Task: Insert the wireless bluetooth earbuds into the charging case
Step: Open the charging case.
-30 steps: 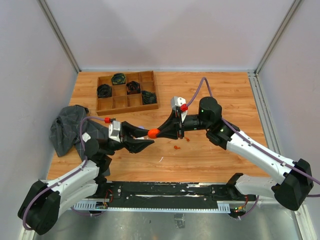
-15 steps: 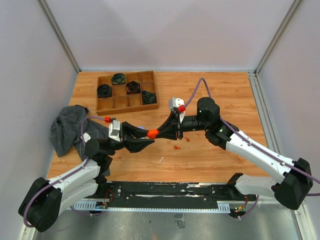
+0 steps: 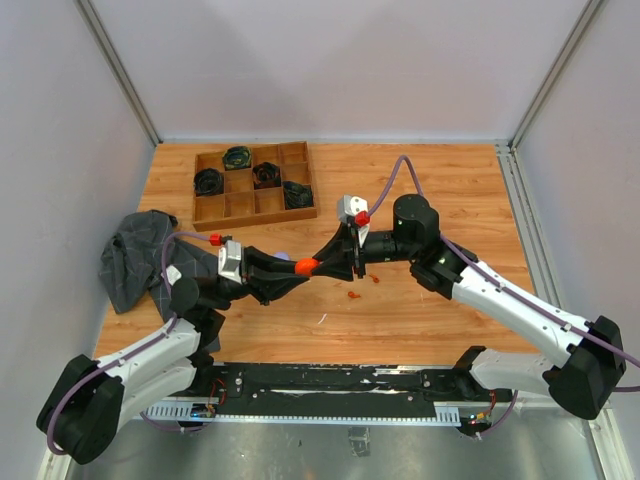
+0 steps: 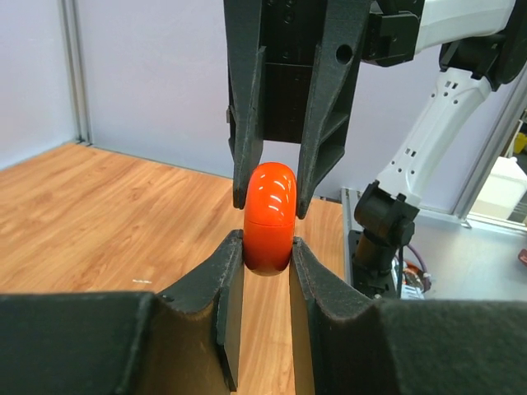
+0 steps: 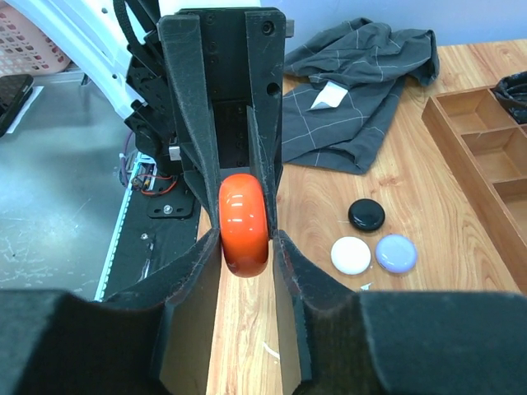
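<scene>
Top external
- left tool (image 3: 301,270): closed narrow on the near end of the charging case (image 3: 307,265), reaching in from the left
- right tool (image 3: 314,264): opening around the other end of the same case, reaching in from the right
- charging case: orange-red, between the two tools above the middle of the counter (image 3: 420,320)
- orange-red earbud (image 3: 353,294): tiny piece lying loose on the counter, just in front of the right tool, apart from the case
- wooden tray (image 3: 255,217): far left of the counter, with dark items in several compartments
- dark cloth (image 3: 130,255): crumpled at the left edge

Left wrist
- left tool (image 4: 268,257): its fingers come up from below and pinch the lower half of the case
- charging case (image 4: 269,210): upright capsule with a seam across its middle
- right tool (image 4: 274,193): comes down from above, its fingers opening around the upper half

Right wrist
- right tool (image 5: 244,247): its fingers are opening around the lower part of the case
- charging case (image 5: 244,210): glossy, between both pairs of fingers
- left tool (image 5: 240,189): grips the upper part from the opposite side
- black puck (image 5: 366,215), white puck (image 5: 352,255), lavender puck (image 5: 396,253): on the counter, close together, near the cloth (image 5: 354,74)
- lavender earbud: cannot tell where it is
</scene>
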You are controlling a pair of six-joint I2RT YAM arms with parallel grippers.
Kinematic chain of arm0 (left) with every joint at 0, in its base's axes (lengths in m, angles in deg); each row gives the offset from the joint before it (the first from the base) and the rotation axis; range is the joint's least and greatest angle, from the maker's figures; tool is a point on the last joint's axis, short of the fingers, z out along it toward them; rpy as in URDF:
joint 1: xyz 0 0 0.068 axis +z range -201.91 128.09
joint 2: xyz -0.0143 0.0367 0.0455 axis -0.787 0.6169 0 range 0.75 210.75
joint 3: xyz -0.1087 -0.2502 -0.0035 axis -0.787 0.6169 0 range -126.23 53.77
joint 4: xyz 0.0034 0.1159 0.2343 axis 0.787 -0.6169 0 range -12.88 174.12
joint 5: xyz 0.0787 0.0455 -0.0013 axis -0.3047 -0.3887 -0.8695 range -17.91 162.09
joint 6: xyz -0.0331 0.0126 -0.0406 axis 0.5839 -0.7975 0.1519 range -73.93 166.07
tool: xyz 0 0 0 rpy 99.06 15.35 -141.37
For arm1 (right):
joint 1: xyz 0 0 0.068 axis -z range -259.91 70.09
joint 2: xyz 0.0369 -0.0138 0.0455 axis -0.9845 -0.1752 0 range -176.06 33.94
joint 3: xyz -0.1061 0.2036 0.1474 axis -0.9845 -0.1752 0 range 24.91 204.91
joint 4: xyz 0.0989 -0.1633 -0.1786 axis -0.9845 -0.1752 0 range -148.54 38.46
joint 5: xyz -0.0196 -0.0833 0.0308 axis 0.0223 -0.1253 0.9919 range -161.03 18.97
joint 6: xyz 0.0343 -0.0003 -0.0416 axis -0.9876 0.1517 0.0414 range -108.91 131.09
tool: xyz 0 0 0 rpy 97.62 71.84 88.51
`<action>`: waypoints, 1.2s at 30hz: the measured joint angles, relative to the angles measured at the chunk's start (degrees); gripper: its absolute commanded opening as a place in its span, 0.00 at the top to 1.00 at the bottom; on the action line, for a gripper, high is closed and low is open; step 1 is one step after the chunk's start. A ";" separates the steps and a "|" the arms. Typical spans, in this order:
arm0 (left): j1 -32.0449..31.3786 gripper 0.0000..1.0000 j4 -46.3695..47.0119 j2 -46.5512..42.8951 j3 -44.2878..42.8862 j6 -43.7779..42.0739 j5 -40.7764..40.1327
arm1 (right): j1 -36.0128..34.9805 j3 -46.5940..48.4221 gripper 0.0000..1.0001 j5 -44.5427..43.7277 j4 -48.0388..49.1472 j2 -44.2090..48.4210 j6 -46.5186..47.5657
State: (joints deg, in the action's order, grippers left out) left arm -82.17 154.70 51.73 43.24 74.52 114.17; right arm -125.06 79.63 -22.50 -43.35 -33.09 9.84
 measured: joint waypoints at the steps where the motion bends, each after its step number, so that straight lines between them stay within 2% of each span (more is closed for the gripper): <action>1: 0.00 1.00 -0.42 -0.15 0.00 -0.44 -0.04 | 0.00 0.00 0.61 -0.46 -0.02 0.00 0.20; 4: 0.00 1.00 -1.31 -0.63 0.00 -1.86 0.04 | 0.00 0.00 0.56 -1.77 -0.02 0.02 0.70; 19: -0.09 1.00 -3.45 -1.70 0.20 -6.99 1.55 | -1.55 0.00 0.54 -6.49 -0.52 0.24 1.20; 30: -0.26 1.00 -6.16 -2.64 1.20 -9.11 3.48 | -1.55 0.57 0.48 -12.96 -2.71 1.14 1.27; 36: -0.26 1.00 -7.93 -3.78 1.29 -9.97 2.12 | -1.55 1.97 0.37 -16.15 -5.64 1.11 1.36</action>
State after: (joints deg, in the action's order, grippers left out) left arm -82.43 146.77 47.95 44.53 64.55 116.29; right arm -126.61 81.60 -38.65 -48.99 -31.97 11.19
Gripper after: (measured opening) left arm 0.276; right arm 0.578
